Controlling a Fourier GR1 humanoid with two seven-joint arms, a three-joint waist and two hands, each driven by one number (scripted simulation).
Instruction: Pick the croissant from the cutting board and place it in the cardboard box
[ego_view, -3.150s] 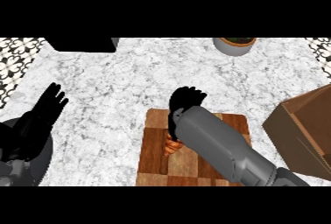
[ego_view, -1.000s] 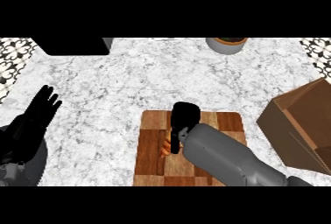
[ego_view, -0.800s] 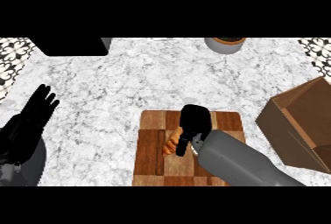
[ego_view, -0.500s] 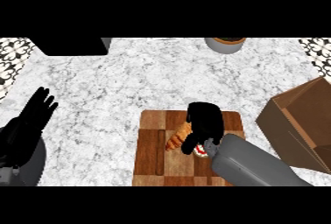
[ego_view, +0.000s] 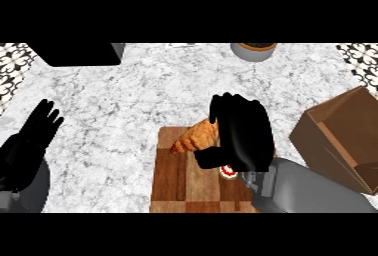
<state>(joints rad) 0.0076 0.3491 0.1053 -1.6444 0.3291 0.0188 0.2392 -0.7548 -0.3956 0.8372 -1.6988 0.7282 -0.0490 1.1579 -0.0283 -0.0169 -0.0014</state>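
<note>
Nearest me, my grey right forearm comes in from the lower right, over the wooden cutting board (ego_view: 177, 185). My black right hand (ego_view: 240, 135) is at the board's far end, its fingers and thumb curled round the golden croissant (ego_view: 193, 140), whose left tip sticks out past my palm above the board. My left hand (ego_view: 33, 137) rests open at the left edge, fingers up. To the right, on the marble desk (ego_view: 140, 95), stands the open cardboard box (ego_view: 332, 135). Farthest off sits a grey pot (ego_view: 252, 51).
</note>
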